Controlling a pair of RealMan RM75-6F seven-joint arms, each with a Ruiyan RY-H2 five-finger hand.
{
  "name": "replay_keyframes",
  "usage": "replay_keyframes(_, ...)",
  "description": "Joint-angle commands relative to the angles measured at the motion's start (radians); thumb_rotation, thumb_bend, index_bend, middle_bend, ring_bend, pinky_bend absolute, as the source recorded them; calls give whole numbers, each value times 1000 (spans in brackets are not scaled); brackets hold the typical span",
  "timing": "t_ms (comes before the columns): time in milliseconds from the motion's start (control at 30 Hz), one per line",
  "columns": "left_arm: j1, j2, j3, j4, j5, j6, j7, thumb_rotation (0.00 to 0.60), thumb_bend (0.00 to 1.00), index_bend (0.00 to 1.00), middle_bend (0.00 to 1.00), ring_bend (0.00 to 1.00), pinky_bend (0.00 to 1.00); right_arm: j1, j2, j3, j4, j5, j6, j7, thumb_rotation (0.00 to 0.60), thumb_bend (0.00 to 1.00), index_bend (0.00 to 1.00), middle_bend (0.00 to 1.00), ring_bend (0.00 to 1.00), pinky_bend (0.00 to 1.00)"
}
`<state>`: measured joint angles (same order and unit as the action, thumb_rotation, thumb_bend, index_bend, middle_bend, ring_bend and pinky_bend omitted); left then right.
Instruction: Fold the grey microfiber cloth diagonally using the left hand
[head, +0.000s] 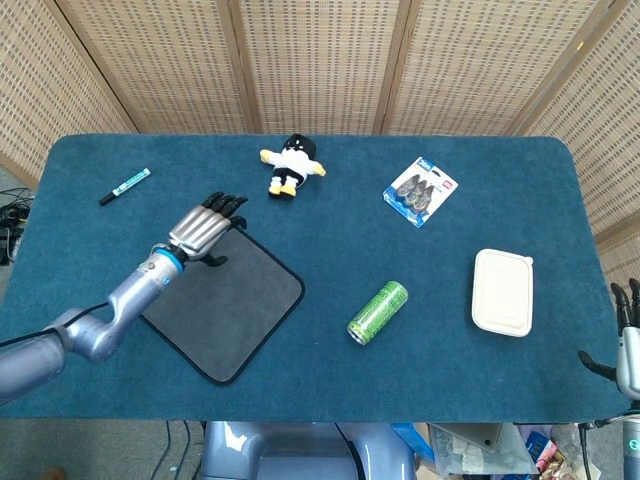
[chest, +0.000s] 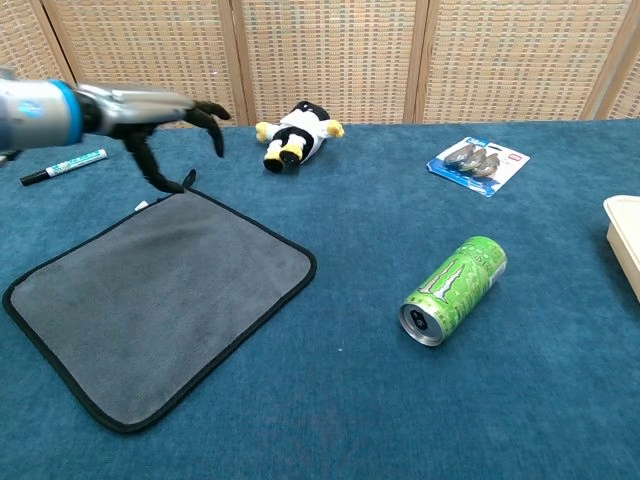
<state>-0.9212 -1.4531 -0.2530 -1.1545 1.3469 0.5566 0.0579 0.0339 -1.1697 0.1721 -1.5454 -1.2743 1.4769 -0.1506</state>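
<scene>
Grey cloth (head: 222, 302) lies flat on the blue counter (head: 330, 230), front-left, turned like a diamond, black trim all round. Left hand (head: 204, 230) hovers over its far corner by the hang loop, fingers (chest: 205, 115) spread and drooping, thumb down near the loop, holding nothing. Right hand (head: 626, 335) sits off the counter's front-right edge, fingers apart, empty. Green can (head: 377, 312) lies on its side just right of the cloth.
</scene>
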Motion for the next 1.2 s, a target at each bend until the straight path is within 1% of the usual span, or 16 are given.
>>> replay_keyframes(33, -77, -89, -4, 97, -37, -69, 23, 600, 312, 289, 0, 0, 0, 5, -4, 7, 19, 21, -18, 9, 600, 0, 0, 0, 0, 0)
replay_keyframes(267, -183, -209, 10, 246, -88, -171, 77, 600, 324, 307, 0, 0, 0, 9, -8, 17, 43, 55, -37, 18, 600, 0, 0, 0, 0, 0)
replay_keyframes(433, -228, -259, 29, 323, -133, -228, 123, 600, 325, 311, 0, 0, 0, 10, -8, 19, 58, 80, -57, 23, 600, 0, 0, 0, 0, 0)
replay_keyframes(600, -257, -309, 43, 399, -196, -256, 157, 600, 329, 311, 0, 0, 0, 12, -10, 19, 67, 89, -69, 28, 600, 0, 0, 0, 0, 0)
replay_keyframes(733, -271, -342, 53, 446, -226, -259, 172, 600, 333, 313, 0, 0, 0, 13, -7, 20, 66, 93, -73, 31, 600, 0, 0, 0, 0, 0)
replay_keyframes(867, -280, -359, 62, 474, -247, -264, 181, 600, 341, 337, 0, 0, 0, 13, -5, 22, 67, 98, -74, 35, 600, 0, 0, 0, 0, 0)
replay_keyframes(1000, -284, -362, 70, 483, -265, -262, 189, 600, 346, 395, 0, 0, 0, 14, -4, 24, 71, 103, -78, 40, 600, 0, 0, 0, 0, 0)
replay_keyframes(1200, -280, -350, 87, 466, -278, -245, 204, 600, 350, 398, 0, 0, 0, 16, -5, 22, 74, 102, -82, 43, 600, 0, 0, 0, 0, 0)
